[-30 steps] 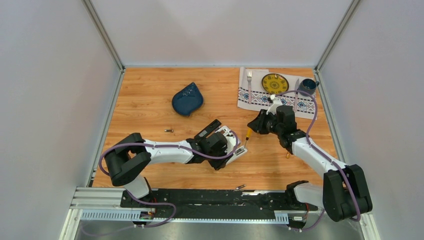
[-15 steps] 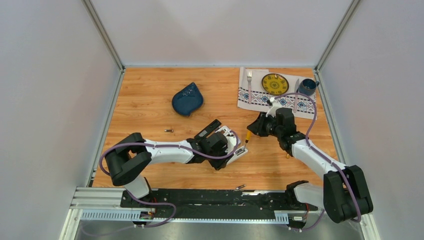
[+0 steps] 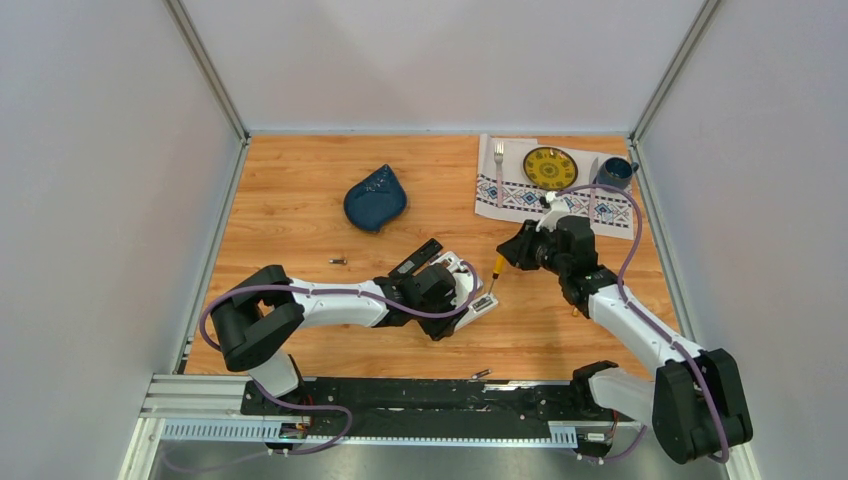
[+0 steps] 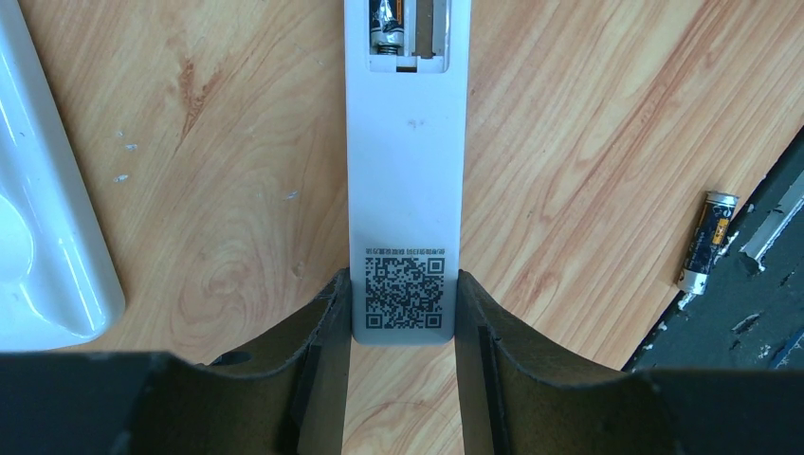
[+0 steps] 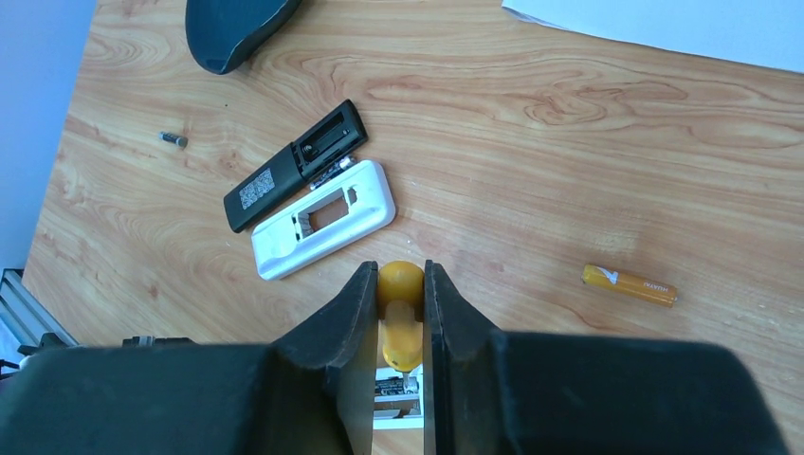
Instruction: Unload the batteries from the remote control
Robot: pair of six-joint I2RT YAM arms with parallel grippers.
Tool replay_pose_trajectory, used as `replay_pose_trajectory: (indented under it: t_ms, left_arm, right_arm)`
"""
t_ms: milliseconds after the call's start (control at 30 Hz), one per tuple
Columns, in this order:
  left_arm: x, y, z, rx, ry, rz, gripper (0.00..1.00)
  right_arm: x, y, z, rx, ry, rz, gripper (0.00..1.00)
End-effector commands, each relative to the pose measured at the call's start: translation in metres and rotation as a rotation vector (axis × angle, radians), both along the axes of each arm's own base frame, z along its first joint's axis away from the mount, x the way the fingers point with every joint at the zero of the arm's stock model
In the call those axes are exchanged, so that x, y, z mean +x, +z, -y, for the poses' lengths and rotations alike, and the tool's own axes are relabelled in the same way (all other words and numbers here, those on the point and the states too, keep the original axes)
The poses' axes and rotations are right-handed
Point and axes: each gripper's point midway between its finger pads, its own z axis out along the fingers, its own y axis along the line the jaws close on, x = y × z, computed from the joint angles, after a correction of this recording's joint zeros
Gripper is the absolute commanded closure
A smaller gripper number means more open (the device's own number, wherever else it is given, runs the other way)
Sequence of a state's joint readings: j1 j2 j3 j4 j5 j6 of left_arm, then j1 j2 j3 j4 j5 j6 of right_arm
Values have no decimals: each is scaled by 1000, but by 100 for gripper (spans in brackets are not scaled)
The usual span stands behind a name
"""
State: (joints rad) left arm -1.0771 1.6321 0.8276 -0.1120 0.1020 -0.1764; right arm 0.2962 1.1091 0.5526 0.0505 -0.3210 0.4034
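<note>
My left gripper (image 4: 403, 296) is shut on the QR-code end of a white remote (image 4: 406, 180) lying on the table; it also shows in the top view (image 3: 482, 302). Its open compartment holds a battery (image 4: 389, 21). My right gripper (image 5: 402, 284) is shut on the orange-handled screwdriver (image 5: 402, 327), with the tip down at that remote's compartment (image 5: 398, 396). A loose dark and orange battery (image 4: 707, 242) lies beside the remote. An orange-gold battery (image 5: 629, 284) and a tiny grey one (image 5: 173, 139) lie apart on the wood.
A black remote (image 5: 294, 166) with its back open and a white remote shell (image 5: 322, 218) lie side by side just beyond the grippers. A blue dish (image 3: 375, 198) sits further back. A placemat (image 3: 520, 195) with plate, fork and cup is at the back right.
The right arm has shifted slightly, with the screwdriver staying at the white remote's end. The left arm and the remote have not moved.
</note>
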Motion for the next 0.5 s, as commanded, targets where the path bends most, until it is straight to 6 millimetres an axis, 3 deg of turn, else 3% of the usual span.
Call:
replay_pose_trajectory:
  t_ms: [0, 467]
  left_arm:
    - [-21, -25, -18, 88, -17, -102, 100]
    - [-22, -26, -19, 94, -17, -107, 100]
  right_arm:
    - [6, 5, 1, -4, -17, 41, 100]
    - [3, -12, 9, -47, -43, 6, 100]
